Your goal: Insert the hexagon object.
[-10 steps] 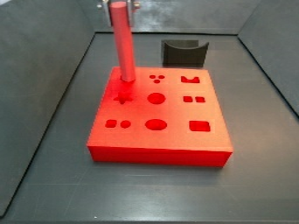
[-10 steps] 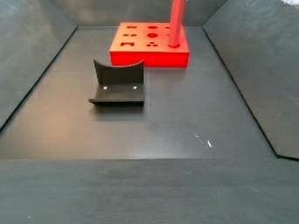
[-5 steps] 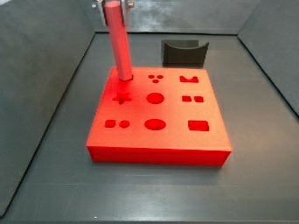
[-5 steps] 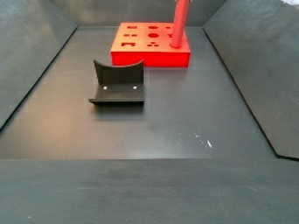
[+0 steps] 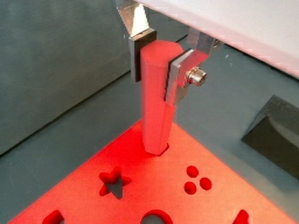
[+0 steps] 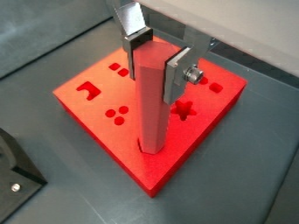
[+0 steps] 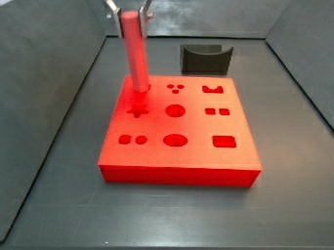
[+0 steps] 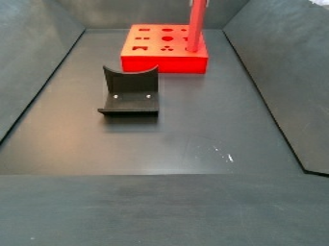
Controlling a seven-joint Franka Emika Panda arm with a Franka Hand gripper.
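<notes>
The hexagon object [image 7: 133, 54], a long red-pink rod, stands upright over the red block [image 7: 196, 146] with shaped holes. Its lower end meets the block at a hole near the far left corner, above the star hole [image 7: 136, 110]. How deep it sits I cannot tell. My gripper [image 7: 129, 12] is shut on the rod's top end. In both wrist views the silver fingers [image 5: 142, 51] [image 6: 177, 72] press on opposite flats of the rod [image 5: 156, 109] [image 6: 149, 105]. The rod [image 8: 197, 24] and block [image 8: 161, 58] also show in a side view.
The dark fixture [image 7: 205, 59] stands on the floor behind the block and also shows in a side view [image 8: 129, 92]. Sloped grey walls [image 7: 53, 107] enclose the dark floor [image 8: 167, 154]. The block carries several other holes: circles, squares, an arch.
The gripper and the rod's top have shifted slightly left and come down a little. The rod's lower end stays at the same corner hole. The block has shifted very slightly; the fixture has not moved.
</notes>
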